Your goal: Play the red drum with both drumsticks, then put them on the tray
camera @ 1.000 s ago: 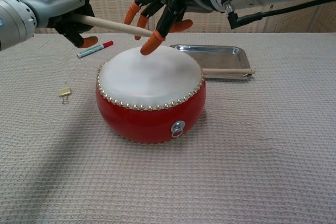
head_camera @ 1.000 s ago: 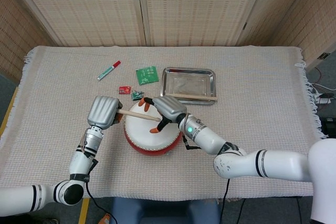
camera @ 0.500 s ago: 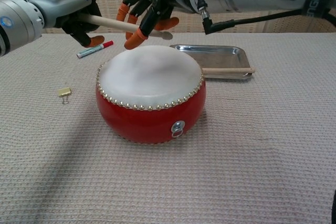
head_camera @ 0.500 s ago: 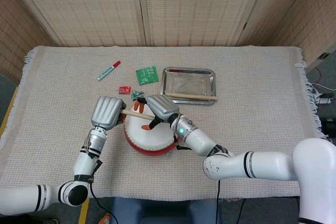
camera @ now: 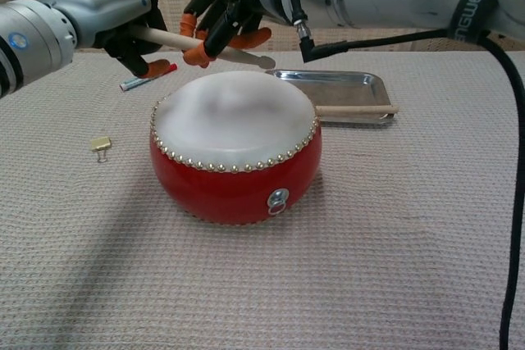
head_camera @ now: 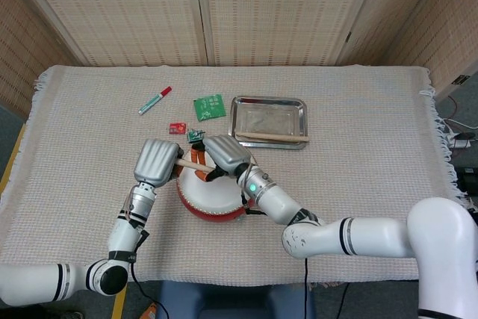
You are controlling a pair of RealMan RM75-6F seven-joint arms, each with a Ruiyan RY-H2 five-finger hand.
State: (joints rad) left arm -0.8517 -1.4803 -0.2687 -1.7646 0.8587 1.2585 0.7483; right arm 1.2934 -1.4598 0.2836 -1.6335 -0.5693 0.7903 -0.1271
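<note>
One drumstick (camera: 209, 44) hangs over the red drum (camera: 235, 147), gripped by the left hand (camera: 115, 14) — right hand (camera: 232, 6) curling around it, apparently to take it; the other stick (camera: 353, 110) lies on the tray (camera: 328, 79) at two o'clock.

i saw the red drum (camera: 235, 157) standing in the middle of the woven cloth (camera: 394, 268), its white skin facing up. above its far left edge my left hand (camera: 115, 18) gripped a drumstick (camera: 209, 45) that reached right, over the drum's far side. my right hand (camera: 234, 10) hung just beside it with its orange fingertips (camera: 195, 53) curled around the same stick. far right of the drum lay the metal tray (camera: 340, 88), with a second drumstick (camera: 357, 110) across its near rim. a red-capped marker (camera: 148, 77) lay far left, and a small binder clip (camera: 101, 145) sat left of the drum.
</note>
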